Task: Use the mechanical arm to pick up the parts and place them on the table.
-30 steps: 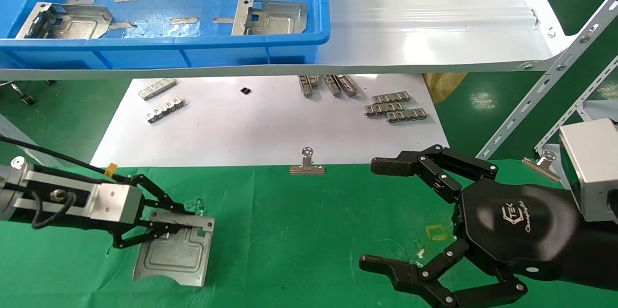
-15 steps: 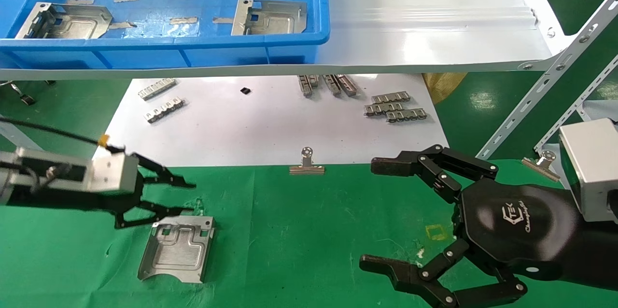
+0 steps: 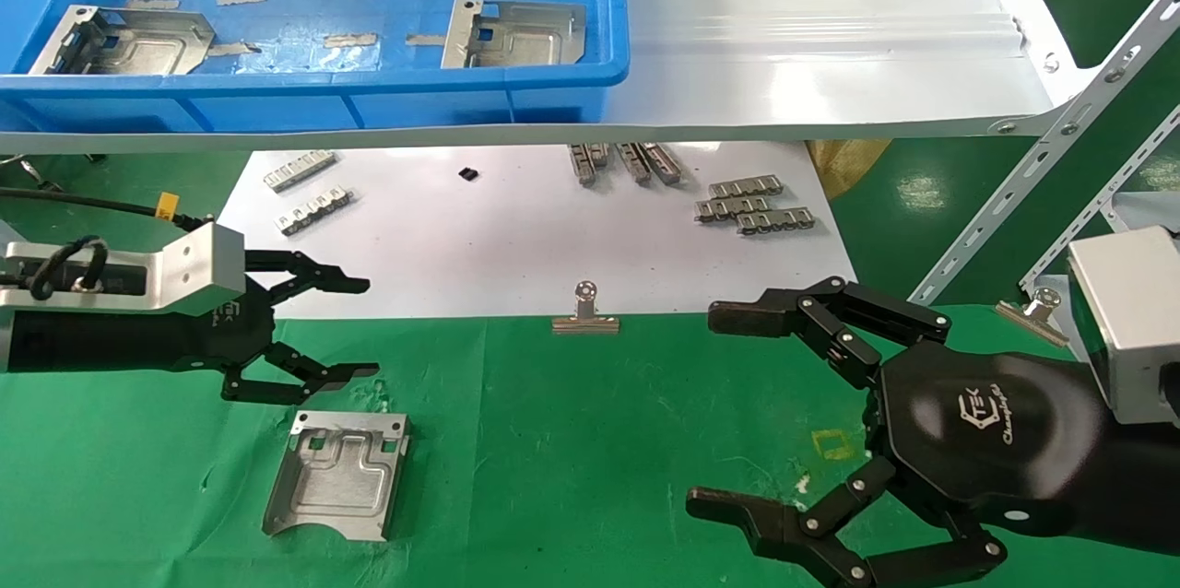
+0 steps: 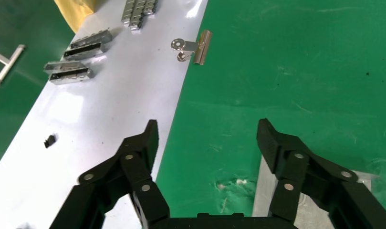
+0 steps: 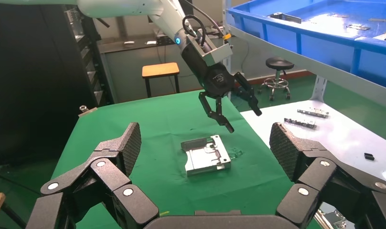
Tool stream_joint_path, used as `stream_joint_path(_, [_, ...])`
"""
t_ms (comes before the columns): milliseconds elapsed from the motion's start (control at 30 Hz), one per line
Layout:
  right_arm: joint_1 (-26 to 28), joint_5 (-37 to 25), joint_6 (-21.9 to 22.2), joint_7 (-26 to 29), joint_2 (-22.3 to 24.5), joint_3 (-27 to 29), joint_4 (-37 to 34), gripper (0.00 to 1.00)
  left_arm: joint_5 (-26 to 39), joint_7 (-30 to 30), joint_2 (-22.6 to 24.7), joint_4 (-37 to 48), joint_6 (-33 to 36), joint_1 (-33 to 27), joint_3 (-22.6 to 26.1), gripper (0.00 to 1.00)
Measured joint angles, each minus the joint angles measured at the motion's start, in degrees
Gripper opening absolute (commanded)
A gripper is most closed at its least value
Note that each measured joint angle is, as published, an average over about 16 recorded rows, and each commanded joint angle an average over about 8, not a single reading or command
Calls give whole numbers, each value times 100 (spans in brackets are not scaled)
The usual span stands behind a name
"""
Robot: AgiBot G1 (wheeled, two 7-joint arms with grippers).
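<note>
One silvery stamped part (image 3: 336,475) lies flat on the green-cloth table (image 3: 572,441); it also shows in the right wrist view (image 5: 206,155) and at the edge of the left wrist view (image 4: 261,200). My left gripper (image 3: 367,327), the hand with the cable loop and yellow tag, hovers open and empty just behind the part, over the cloth's edge (image 4: 208,131). It also shows in the right wrist view (image 5: 243,120). Two more parts (image 3: 124,40) (image 3: 516,32) lie in the blue bin (image 3: 323,95). My right gripper (image 3: 708,411) rests open and empty at the right (image 5: 205,138).
A white sheet (image 3: 516,247) behind the cloth carries several small toothed strips (image 3: 756,205). A binder clip (image 3: 585,311) holds the cloth's edge. The glossy white shelf (image 3: 811,44) bearing the bin overhangs the sheet. Perforated shelf struts (image 3: 1032,164) stand at the right.
My left gripper has let go of the part, opened, and lifted back toward the white sheet. The part now lies flat on the cloth. The right arm has not moved.
</note>
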Motion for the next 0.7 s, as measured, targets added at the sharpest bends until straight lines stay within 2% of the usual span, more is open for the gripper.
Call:
stream_joint_path(300, [0,0,0,0,0,0,0,100,-101,-254,-123,-513,-40,277,-240,100])
stream_joint_path(700, [0,0,0,0,0,0,0,100,-509,-1107,-467,-1853,-142,1083,-973,100])
